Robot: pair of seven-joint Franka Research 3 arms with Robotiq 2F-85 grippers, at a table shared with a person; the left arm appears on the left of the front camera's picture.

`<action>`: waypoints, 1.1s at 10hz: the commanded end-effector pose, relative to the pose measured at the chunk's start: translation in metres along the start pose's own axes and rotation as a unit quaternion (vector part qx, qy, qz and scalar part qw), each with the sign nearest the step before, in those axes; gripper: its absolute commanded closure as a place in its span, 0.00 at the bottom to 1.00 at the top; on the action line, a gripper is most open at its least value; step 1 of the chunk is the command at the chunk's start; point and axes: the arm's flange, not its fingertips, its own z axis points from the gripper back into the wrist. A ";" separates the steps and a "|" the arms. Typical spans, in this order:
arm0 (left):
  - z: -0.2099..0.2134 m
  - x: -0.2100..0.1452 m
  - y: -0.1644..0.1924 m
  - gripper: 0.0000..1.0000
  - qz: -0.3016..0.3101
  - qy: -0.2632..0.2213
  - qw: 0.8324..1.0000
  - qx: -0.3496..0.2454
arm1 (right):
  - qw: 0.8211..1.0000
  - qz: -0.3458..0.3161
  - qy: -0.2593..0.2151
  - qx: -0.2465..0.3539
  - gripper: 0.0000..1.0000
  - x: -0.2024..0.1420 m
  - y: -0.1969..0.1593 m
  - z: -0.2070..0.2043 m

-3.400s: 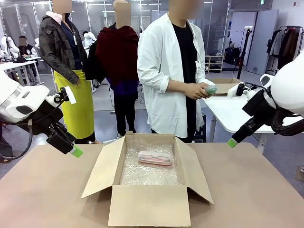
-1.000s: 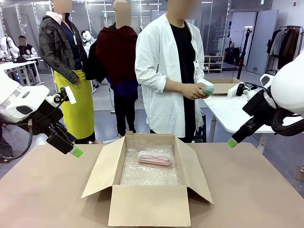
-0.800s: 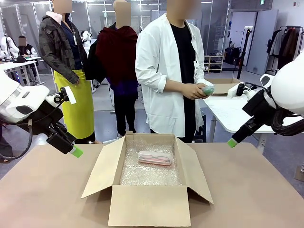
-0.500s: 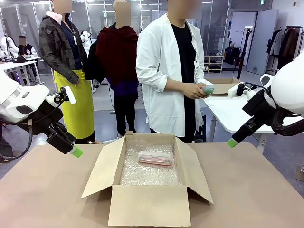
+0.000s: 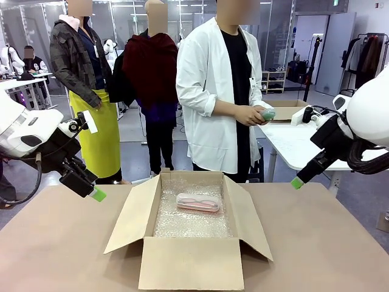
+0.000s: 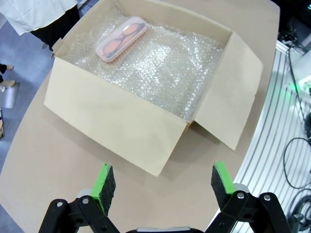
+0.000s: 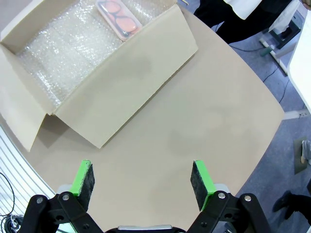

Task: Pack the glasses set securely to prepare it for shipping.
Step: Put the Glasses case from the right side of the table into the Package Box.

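Observation:
A pink glasses case [image 5: 197, 202] lies on bubble wrap near the far wall of an open cardboard box [image 5: 188, 258]; it also shows as the pink case [image 6: 121, 39] in the left wrist view and the pink case [image 7: 118, 14] in the right wrist view. The person in a white coat across the table holds the mint-green case [image 5: 267, 114] in both hands at waist height. My left gripper [image 6: 158, 180] hangs open above the table left of the box. My right gripper [image 7: 143, 179] hangs open above the table right of the box. Both hold nothing.
The box's flaps [image 5: 133, 214] spread outward on the brown table [image 5: 322, 243]. Two clothed mannequins stand behind at the left. A white table [image 5: 298, 146] with a small carton stands at the back right.
The person stands in about the same place, still holding the mint-green case. Both arms and the box have not moved.

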 end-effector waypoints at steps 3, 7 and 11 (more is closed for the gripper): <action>0.001 0.000 0.002 0.00 -0.005 -0.011 1.000 -0.005 | 1.000 0.001 -0.002 -0.003 0.00 0.002 -0.001 0.001; 0.001 0.000 0.002 0.00 -0.005 -0.011 1.000 -0.005 | 1.000 0.001 -0.002 -0.003 0.00 0.002 -0.001 0.001; 0.001 0.000 0.002 0.00 -0.005 -0.011 1.000 -0.005 | 1.000 0.001 -0.002 -0.003 0.00 0.002 -0.001 0.001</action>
